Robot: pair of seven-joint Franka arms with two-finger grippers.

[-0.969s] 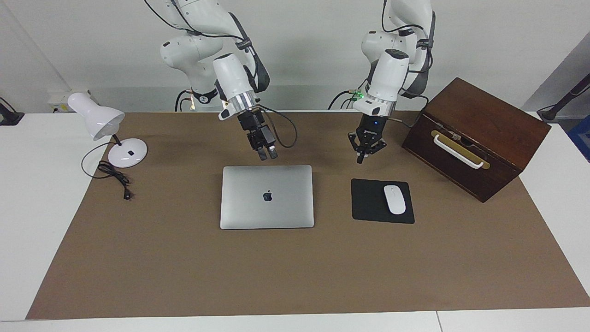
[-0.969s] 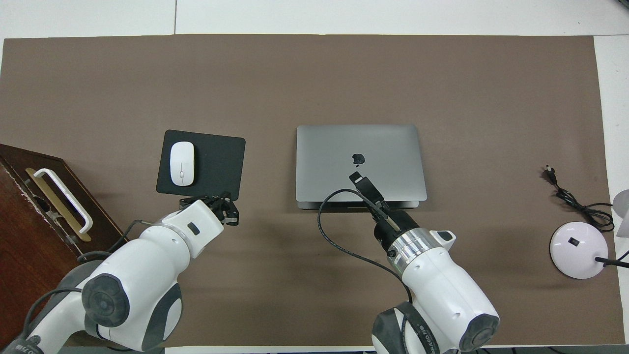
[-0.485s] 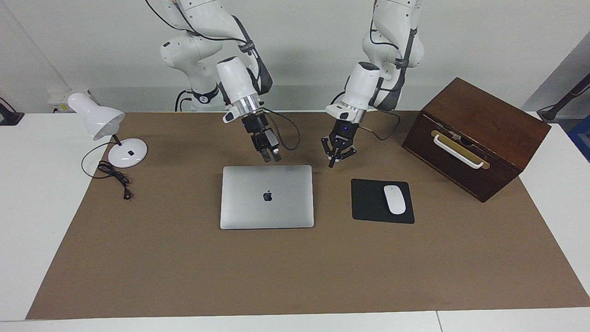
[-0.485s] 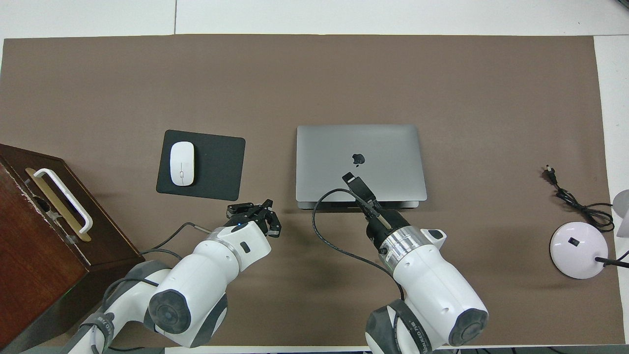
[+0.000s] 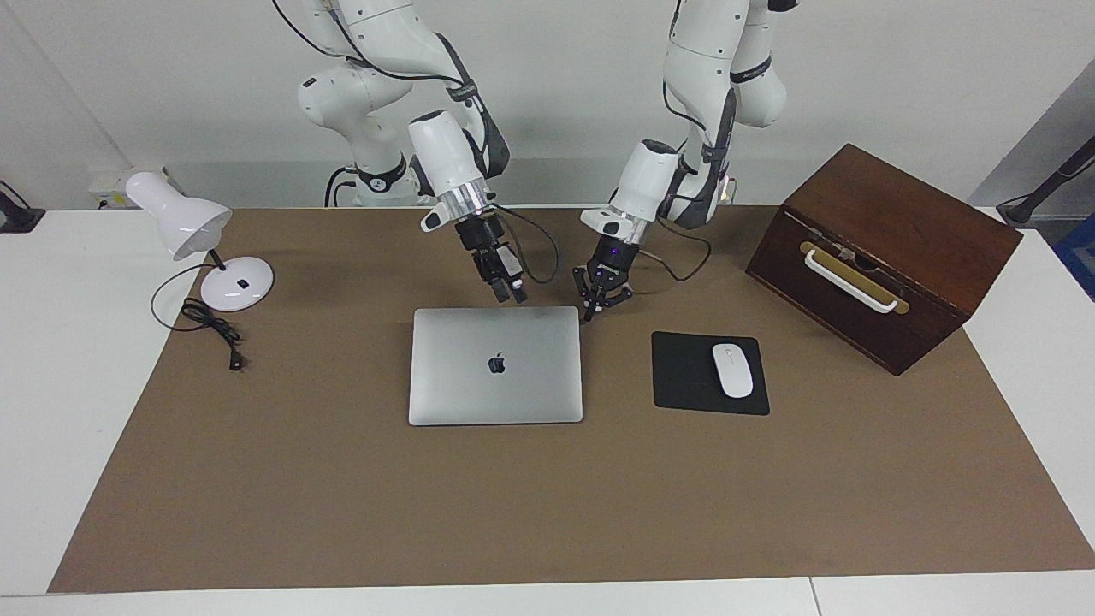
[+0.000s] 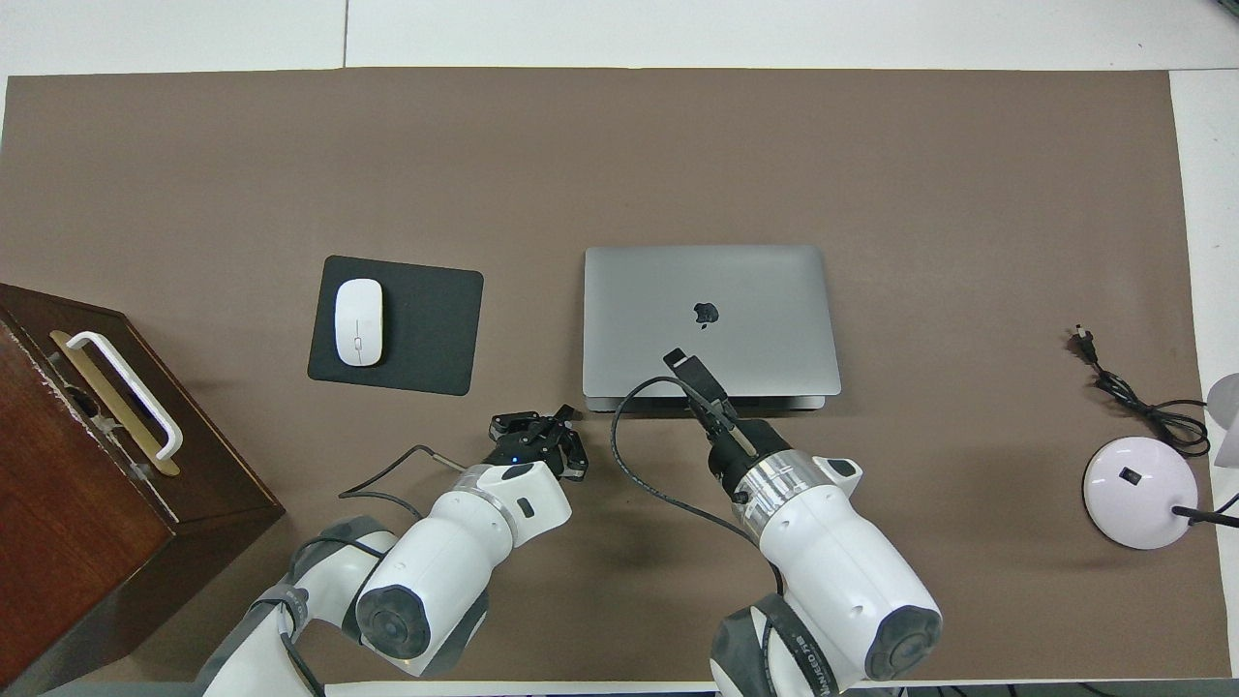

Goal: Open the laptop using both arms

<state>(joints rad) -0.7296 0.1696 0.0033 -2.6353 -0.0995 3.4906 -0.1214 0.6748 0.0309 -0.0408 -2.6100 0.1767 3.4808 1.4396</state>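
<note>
The silver-grey laptop (image 5: 479, 385) lies shut and flat on the brown mat, apple logo up; it also shows in the overhead view (image 6: 765, 290). My right gripper (image 5: 511, 295) hangs tilted just above the middle of the laptop's edge nearest the robots, and in the overhead view (image 6: 678, 359) it covers that edge. My left gripper (image 5: 589, 315) is shut and empty, low by the laptop's near corner toward the left arm's end; it shows in the overhead view (image 6: 554, 429) just off that corner.
A black mouse pad (image 5: 684, 381) with a white mouse (image 5: 732, 370) lies beside the laptop toward the left arm's end. A brown wooden box (image 5: 890, 231) stands past it. A white desk lamp (image 5: 235, 282) and its cord (image 5: 214, 329) stand toward the right arm's end.
The left arm has swung from over the mouse pad's near edge toward the laptop and come down by its near corner. The right gripper has lowered slightly toward the laptop's near edge.
</note>
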